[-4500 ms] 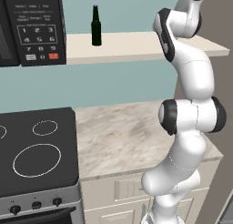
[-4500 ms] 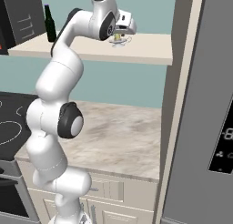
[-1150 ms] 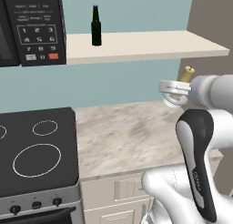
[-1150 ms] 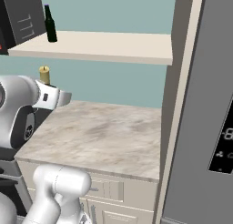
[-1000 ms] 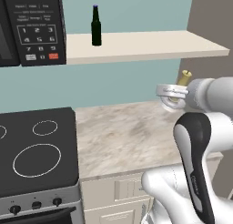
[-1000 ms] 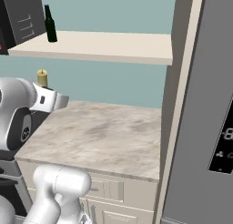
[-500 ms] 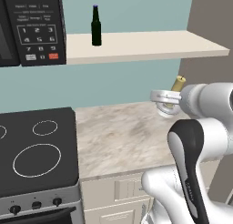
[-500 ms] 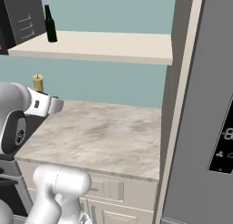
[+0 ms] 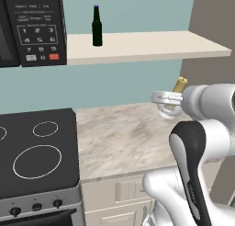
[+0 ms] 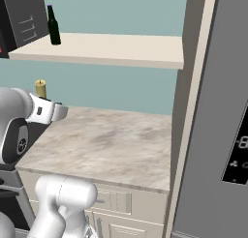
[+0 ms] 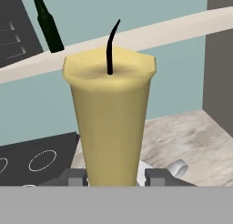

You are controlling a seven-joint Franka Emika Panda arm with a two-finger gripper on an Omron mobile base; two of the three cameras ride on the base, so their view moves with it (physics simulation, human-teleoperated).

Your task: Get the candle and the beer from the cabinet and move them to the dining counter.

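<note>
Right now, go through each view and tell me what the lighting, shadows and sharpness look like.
Left base view: flat, even rendered light, no glare; the beer is sharp on the cabinet. Right base view: just as even, with soft shade under that shelf. Hand view: the candle looms large, its upper rim faceted, edges crisp.
</note>
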